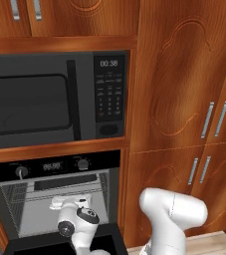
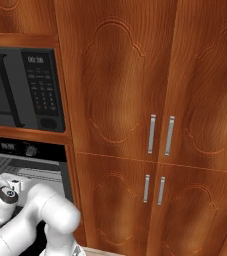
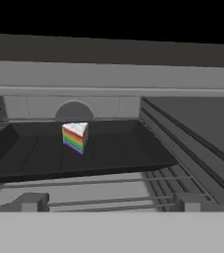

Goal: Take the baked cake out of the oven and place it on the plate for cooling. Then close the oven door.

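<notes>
- Currently, in the left base view, the oven (image 1: 55, 199) is sitting below the dark grey microwave (image 1: 55, 99), both set in a wooden cabinet wall (image 1: 184, 99). The oven's cavity is showing its grey interior and wire racks (image 1: 15, 196), so the oven door (image 1: 64, 245) is lying dropped open, a black slab along the bottom edge.
- The white arm (image 1: 171, 214) is rising at lower right and is reaching left into the oven mouth; the wrist is standing in front of the cavity, and the gripper (image 1: 59, 202) is pointing inward at rack height. Its fingers are too small here to judge.
- Moving to the right base view, the arm (image 2: 40, 215) is bending across the lower left toward the oven (image 2: 25, 170), whose control strip with knobs is running under the microwave (image 2: 25, 87). Tall cabinet doors with silver handles (image 2: 160, 135) are taking up the right side.
- Lastly, in the hand view, the cake (image 3: 75, 137), a wedge with rainbow layers and white top, is standing upright on a black tray (image 3: 123, 153) that is resting on the wire racks (image 3: 108, 190) inside the oven. The cake is sitting about midway between the tray's left and right sides.
- The gripper is standing spread as wide as it goes and is holding nothing; the cake is lying well ahead of it, untouched.
</notes>
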{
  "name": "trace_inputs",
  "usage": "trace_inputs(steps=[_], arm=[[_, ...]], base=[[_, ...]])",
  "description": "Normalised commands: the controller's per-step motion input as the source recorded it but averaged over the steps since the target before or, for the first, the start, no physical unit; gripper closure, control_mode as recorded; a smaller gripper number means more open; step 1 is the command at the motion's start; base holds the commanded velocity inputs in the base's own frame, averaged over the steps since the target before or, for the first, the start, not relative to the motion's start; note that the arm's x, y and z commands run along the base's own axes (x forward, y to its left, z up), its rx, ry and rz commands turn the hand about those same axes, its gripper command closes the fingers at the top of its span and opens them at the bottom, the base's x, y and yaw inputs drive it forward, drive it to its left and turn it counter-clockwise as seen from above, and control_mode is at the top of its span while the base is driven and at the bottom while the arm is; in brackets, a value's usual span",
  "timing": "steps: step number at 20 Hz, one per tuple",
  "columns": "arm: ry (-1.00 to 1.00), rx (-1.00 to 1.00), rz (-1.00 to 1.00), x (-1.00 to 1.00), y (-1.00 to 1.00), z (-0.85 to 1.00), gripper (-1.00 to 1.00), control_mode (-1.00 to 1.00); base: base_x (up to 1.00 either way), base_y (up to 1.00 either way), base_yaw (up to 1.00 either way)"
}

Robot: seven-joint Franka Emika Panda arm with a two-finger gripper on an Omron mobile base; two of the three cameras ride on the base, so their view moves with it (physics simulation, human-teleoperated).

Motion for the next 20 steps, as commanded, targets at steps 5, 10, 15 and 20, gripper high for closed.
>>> trace_inputs(steps=[5,10,15,20], arm=[[-0.01,0.15,-0.03,0.22,0.10,-0.29,-1.00,-1.00],[-0.05,0.06,-0.04,0.23,0.21,-0.07,-1.00,-1.00],[-0.01,0.00,-0.04,0.27,0.15,-0.04,-1.00,-1.00],[0.01,-0.07,0.00,0.42,0.23,-0.32,-1.00,-1.00]], base=[[0.00,0.00,0.00],[0.00,0.00,0.00],[0.00,0.00,0.00],[0.00,0.00,0.00]])
